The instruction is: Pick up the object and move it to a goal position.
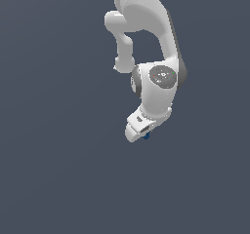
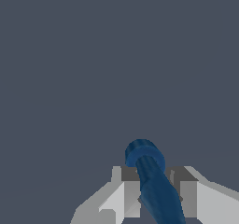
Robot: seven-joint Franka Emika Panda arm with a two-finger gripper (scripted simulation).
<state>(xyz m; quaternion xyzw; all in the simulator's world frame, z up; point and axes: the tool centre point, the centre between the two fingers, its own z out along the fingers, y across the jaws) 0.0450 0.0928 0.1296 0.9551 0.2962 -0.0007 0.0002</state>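
The object [image 2: 151,181] is dark blue; in the wrist view it looks like a short rod with a rounded cap, standing between my two fingers [image 2: 125,195]. Both fingers press against its sides, so my gripper [image 2: 154,192] is shut on it. In the exterior view only a tiny blue lump, the object [image 1: 146,136], peeks out beneath the white hand of my gripper [image 1: 141,133], whose fingers are hidden by the hand there. The arm reaches down from the top of that view.
A plain dark grey-blue surface fills both views. No other objects, edges or goal mark show.
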